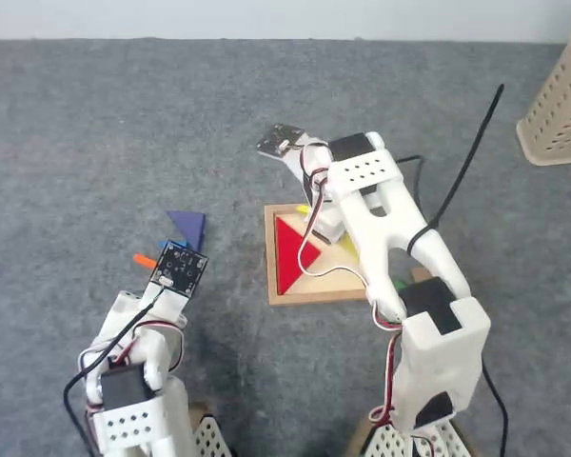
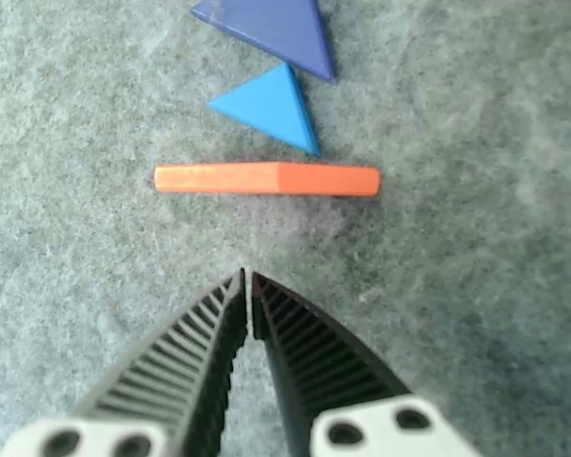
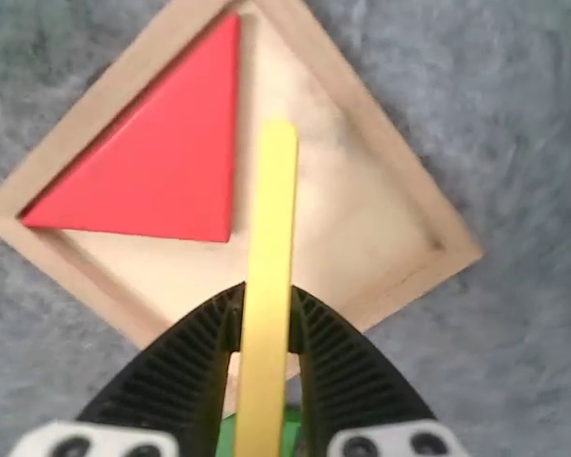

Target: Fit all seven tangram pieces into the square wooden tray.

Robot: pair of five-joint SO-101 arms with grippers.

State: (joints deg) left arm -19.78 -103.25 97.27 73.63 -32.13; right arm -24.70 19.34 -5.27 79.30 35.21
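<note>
Grey fabric covers your counter (image 1: 76, 114). Your right claw (image 3: 265, 309) is clamped on the yellow piece (image 3: 273, 200), edge-on over the tray (image 3: 390, 205), long axis parallel to the nearest side of the red triangle (image 3: 162, 171).

The high camera looks down across the table (image 1: 95, 124). Wrist cameras peer close downward; the right's shares the tray (image 1: 271, 257).

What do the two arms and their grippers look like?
The left arm and right arm are white shells with black motors; red and black wires run along them. The left gripper and right gripper have black ribbed wedge jaws.
</note>
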